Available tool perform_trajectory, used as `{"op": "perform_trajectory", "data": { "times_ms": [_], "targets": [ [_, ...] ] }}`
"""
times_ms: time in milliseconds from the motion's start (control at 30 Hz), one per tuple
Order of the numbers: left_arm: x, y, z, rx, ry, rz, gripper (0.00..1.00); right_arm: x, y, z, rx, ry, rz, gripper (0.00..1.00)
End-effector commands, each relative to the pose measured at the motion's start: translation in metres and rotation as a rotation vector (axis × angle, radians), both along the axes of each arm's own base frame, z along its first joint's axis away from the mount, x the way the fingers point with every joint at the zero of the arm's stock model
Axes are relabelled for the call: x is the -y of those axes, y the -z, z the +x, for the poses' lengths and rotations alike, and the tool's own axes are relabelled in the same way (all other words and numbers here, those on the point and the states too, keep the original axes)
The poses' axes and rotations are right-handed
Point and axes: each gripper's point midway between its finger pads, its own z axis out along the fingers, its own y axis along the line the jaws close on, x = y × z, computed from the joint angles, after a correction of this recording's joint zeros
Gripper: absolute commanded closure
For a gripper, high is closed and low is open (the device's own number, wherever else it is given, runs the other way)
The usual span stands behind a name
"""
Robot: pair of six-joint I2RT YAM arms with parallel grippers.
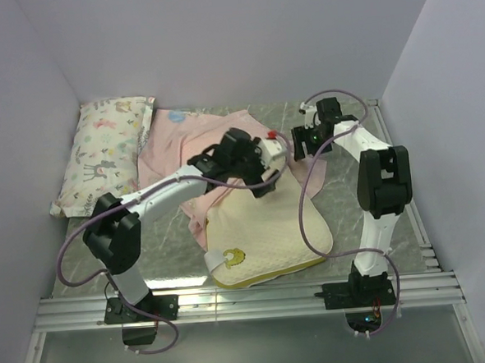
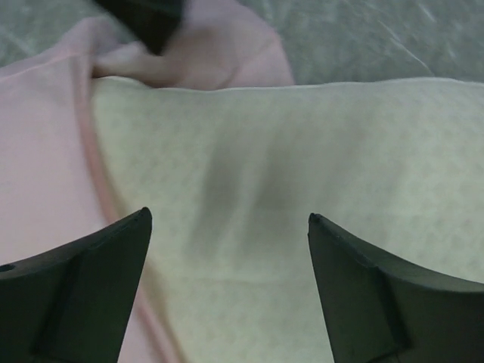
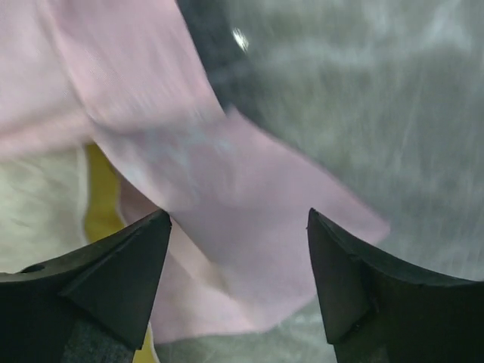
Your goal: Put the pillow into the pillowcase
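A cream pillow (image 1: 266, 233) lies mid-table (image 1: 168, 248), its far end against the crumpled pink pillowcase (image 1: 182, 140). The left gripper (image 2: 227, 219) hangs over the pillow, jaws wide, holding nothing. The right gripper (image 3: 238, 215) hangs over a pink pillowcase flap, likewise wide and empty.

Your overhead view is sharp and evenly, softly lit, with a pale glare strip along the counter's (image 1: 178, 266) near edge. Your right wrist view is smeared, the pink cloth (image 3: 227, 212) indistinct. Your left wrist view is soft; a faint shadow crosses the pillow (image 2: 249, 197).
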Motion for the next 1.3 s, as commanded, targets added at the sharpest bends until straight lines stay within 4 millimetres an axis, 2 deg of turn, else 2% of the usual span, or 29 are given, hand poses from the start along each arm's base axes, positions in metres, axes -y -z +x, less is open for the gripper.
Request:
{"op": "perform_trajectory", "data": {
  "times_ms": [0, 33, 67, 100, 167, 200, 233, 300, 367, 400, 467, 500, 533, 600, 633, 667, 700, 733, 767, 800, 833, 900, 933, 967, 1000, 1100, 1167, 1200, 1267],
  "targets": [
    [0.025, 0.002, -0.008, 0.052, 0.012, 0.011, 0.08, -0.024, -0.006, 0.011, 0.002, -0.116, 0.082, 0.24],
    [0.026, 0.009, -0.005, 0.022, -0.013, 0.024, 0.08, -0.029, 0.002, 0.004, -0.051, -0.14, 0.113, 0.34],
    [0.026, 0.019, -0.002, -0.034, -0.073, 0.032, 0.08, -0.03, 0.005, 0.0, -0.069, -0.152, 0.118, 0.38],
    [0.026, 0.039, -0.001, -0.085, -0.099, 0.069, 0.09, -0.031, 0.009, -0.005, -0.088, -0.167, 0.125, 0.4],
    [0.022, 0.059, -0.001, -0.155, -0.18, 0.079, 0.09, -0.033, 0.018, -0.02, -0.126, -0.193, 0.137, 0.41],
    [0.013, 0.081, -0.003, -0.179, -0.225, 0.117, 0.09, -0.034, 0.021, -0.025, -0.138, -0.204, 0.136, 0.39],
    [0.012, 0.089, -0.003, -0.217, -0.276, 0.105, 0.1, -0.034, 0.026, -0.034, -0.162, -0.213, 0.133, 0.33],
    [0.001, 0.113, -0.007, -0.261, -0.331, 0.139, 0.13, -0.035, 0.031, -0.041, -0.184, -0.226, 0.137, 0.32],
    [-0.004, 0.123, -0.006, -0.3, -0.375, 0.132, 0.21, -0.034, 0.032, -0.049, -0.208, -0.237, 0.136, 0.34],
    [-0.005, 0.13, -0.004, -0.32, -0.395, 0.135, 0.25, -0.033, 0.034, -0.05, -0.21, -0.238, 0.13, 0.53],
    [-0.012, 0.134, 0.006, -0.378, -0.445, 0.12, 0.48, -0.033, 0.038, -0.056, -0.233, -0.242, 0.13, 0.8],
    [-0.013, 0.134, 0.014, -0.39, -0.469, 0.107, 0.58, -0.033, 0.037, -0.059, -0.246, -0.248, 0.137, 1.0],
    [-0.015, 0.133, 0.021, -0.404, -0.483, 0.092, 0.83, -0.033, 0.033, -0.067, -0.267, -0.248, 0.147, 1.0],
    [-0.034, 0.122, 0.051, -0.394, -0.565, 0.061, 1.0, -0.038, 0.02, -0.078, -0.265, -0.258, 0.192, 1.0],
    [-0.041, 0.114, 0.063, -0.383, -0.597, 0.037, 1.0, -0.041, 0.005, -0.09, -0.248, -0.262, 0.216, 1.0],
    [-0.061, 0.105, 0.086, -0.371, -0.675, 0.005, 1.0, -0.044, -0.002, -0.099, -0.253, -0.265, 0.241, 1.0],
    [-0.068, 0.085, 0.102, -0.335, -0.705, -0.04, 1.0, -0.047, -0.009, -0.11, -0.26, -0.274, 0.26, 1.0],
    [-0.076, 0.073, 0.114, -0.312, -0.736, -0.064, 1.0, -0.051, -0.016, -0.136, -0.292, -0.289, 0.285, 1.0],
    [-0.094, 0.051, 0.135, -0.264, -0.795, -0.105, 1.0, -0.052, -0.018, -0.15, -0.307, -0.306, 0.287, 1.0],
    [-0.1, 0.039, 0.144, -0.238, -0.816, -0.132, 1.0, -0.054, -0.019, -0.165, -0.325, -0.319, 0.295, 1.0],
    [-0.105, 0.028, 0.151, -0.211, -0.821, -0.145, 1.0, -0.057, -0.023, -0.195, -0.372, -0.339, 0.317, 1.0],
    [-0.116, 0.005, 0.166, -0.139, -0.857, -0.175, 1.0, -0.059, -0.022, -0.223, -0.408, -0.385, 0.33, 1.0],
    [-0.117, 0.001, 0.169, -0.123, -0.86, -0.18, 1.0, -0.06, -0.022, -0.246, -0.449, -0.424, 0.335, 1.0],
    [-0.115, -0.001, 0.169, -0.118, -0.859, -0.186, 1.0, -0.061, -0.02, -0.253, -0.462, -0.431, 0.335, 1.0],
    [-0.113, 0.007, 0.168, -0.132, -0.854, -0.18, 1.0, -0.062, -0.019, -0.256, -0.468, -0.436, 0.335, 1.0],
    [-0.1, 0.034, 0.156, -0.198, -0.84, -0.165, 1.0, -0.07, -0.013, -0.25, -0.479, -0.409, 0.356, 1.0],
    [-0.091, 0.045, 0.144, -0.24, -0.833, -0.181, 1.0, -0.083, -0.018, -0.241, -0.478, -0.389, 0.403, 1.0],
    [-0.087, 0.046, 0.139, -0.261, -0.822, -0.197, 1.0, -0.09, -0.021, -0.232, -0.435, -0.394, 0.41, 1.0],
    [-0.082, 0.04, 0.134, -0.304, -0.824, -0.254, 1.0, -0.11, -0.032, -0.229, -0.418, -0.407, 0.424, 1.0]
  ]
}}
